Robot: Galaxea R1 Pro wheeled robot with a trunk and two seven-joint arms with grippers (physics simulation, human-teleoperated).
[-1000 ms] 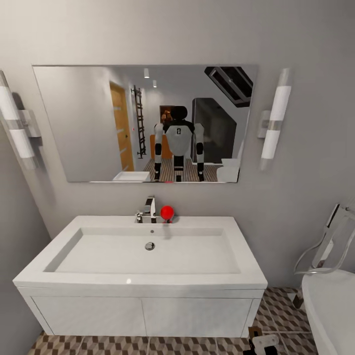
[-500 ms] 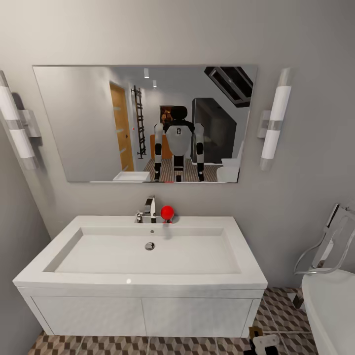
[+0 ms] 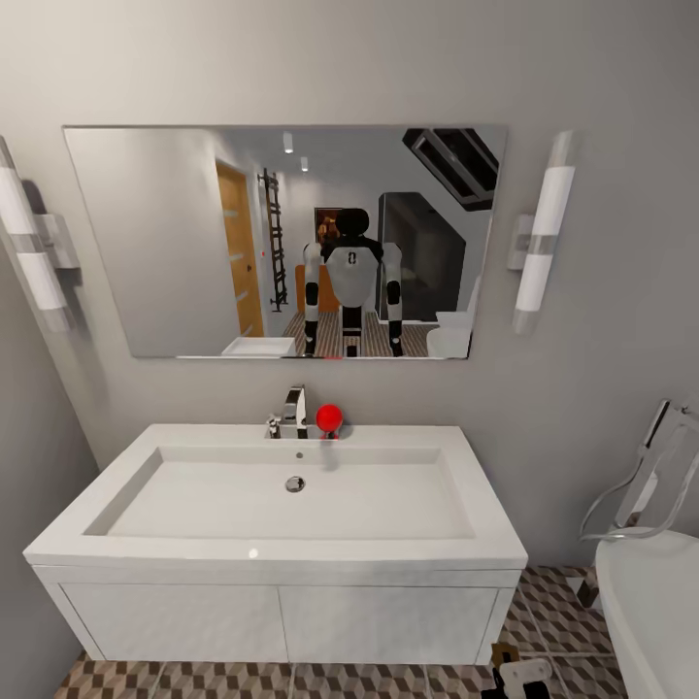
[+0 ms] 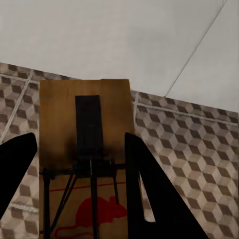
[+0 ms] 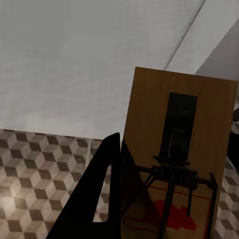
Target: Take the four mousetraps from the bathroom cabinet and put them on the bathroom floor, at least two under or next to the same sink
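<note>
Each tool pinched a mousetrap — left tool [image 4: 79, 184] on one [image 4: 84, 159], right tool [image 5: 159, 194] on another [image 5: 177, 159] — above the bathroom floor [image 4: 199, 154]; thin, stiff and light, they seemed best gripped by the board edges.

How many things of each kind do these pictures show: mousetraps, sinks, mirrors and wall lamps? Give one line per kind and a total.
Flat wooden mousetraps with a red mouse print: 2, one in the left gripper, one in the right gripper
White rectangular sink: 1
Rectangular wall mirror: 1
White tube wall lamps: 2
Total: 6
</note>
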